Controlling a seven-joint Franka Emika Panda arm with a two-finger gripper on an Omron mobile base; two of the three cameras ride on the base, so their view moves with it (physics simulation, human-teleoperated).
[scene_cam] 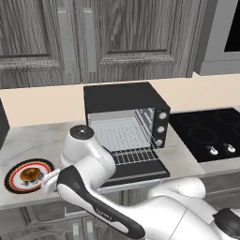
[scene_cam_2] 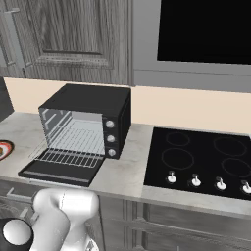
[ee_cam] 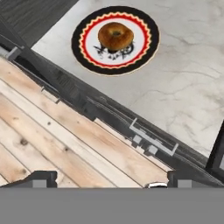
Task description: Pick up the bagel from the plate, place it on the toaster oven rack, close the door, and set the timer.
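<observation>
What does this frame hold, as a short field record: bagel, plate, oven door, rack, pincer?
bagel: lies on the plate, untouched
plate: on the marble counter, left of the toaster oven
door: dropped open, flat
toaster oven rack: bare, inside the cavity
pincer: open, holds nothing, off the counter edge, short of the plate
task: bagel not yet picked up

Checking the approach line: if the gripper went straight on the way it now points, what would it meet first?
Probably the lower cabinet fronts or wooden floor, not the bagel, which sits high in the hand view; depth is unclear.
</observation>
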